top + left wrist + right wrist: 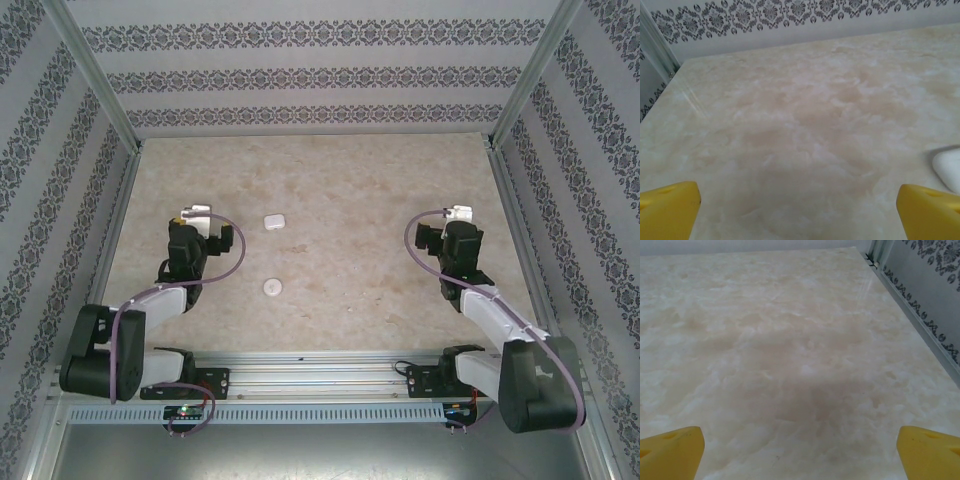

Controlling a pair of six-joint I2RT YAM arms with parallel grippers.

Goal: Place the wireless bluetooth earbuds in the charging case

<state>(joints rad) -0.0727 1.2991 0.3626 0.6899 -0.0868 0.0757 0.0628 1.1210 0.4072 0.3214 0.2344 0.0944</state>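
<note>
Both grippers open over marble table [380,190]
Left gripper [799,202] and right gripper [800,442] stand jaws wide, holding nothing; the white case [273,221] lies mid-table, a round white piece [273,287] nearer the bases.

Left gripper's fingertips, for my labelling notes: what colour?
Yellow fingertips, best seen in the left wrist view.

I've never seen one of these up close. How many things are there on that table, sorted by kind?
Robot grippers: 2, the left gripper and the right gripper, both open and holding nothing.
Small white pieces on the table: 2, a squarish piece and a round piece.
Total: 4
</note>
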